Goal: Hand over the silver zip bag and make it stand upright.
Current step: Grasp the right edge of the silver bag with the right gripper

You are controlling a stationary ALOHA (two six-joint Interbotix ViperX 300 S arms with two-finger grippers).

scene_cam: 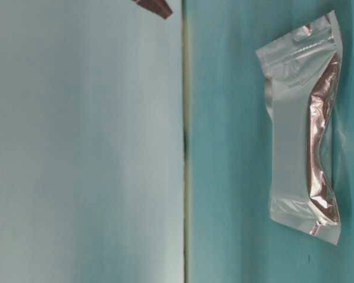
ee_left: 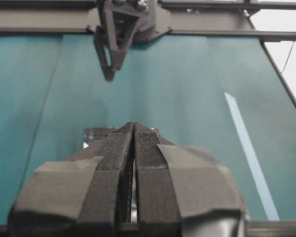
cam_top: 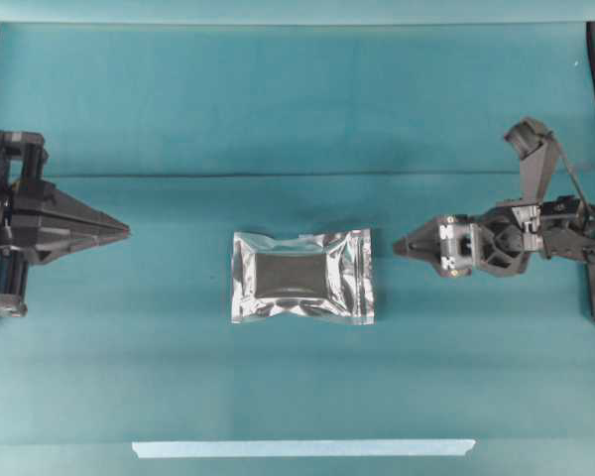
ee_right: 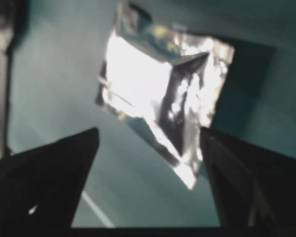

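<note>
We see the shiny, crinkly silver foil zip bag [cam_top: 302, 276] with its dark rectangular centre lying flat on the teal cloth-covered desk [cam_top: 278, 119], about midway between the two arms; nothing touches it, and the cloth around it is bare on every side. The left gripper [cam_top: 122, 231] rests well to the left of the bag, its black jaws pressed together to a point and holding nothing; in the left wrist view the two taped fingers [ee_left: 113, 163] meet along a thin seam, and they hide most of the bag behind them. The right gripper [cam_top: 402, 245] sits near the bag's right edge but apart from it; in the right wrist view its jaws stand wide apart and empty, with the bright, glaring bag [ee_right: 158, 94] framed between and beyond the dark fingers [ee_right: 49, 163]. A pale blue tape strip [cam_top: 302, 448] lies along the near edge of the desk, well apart from the bag; it blocks neither arm.
</note>
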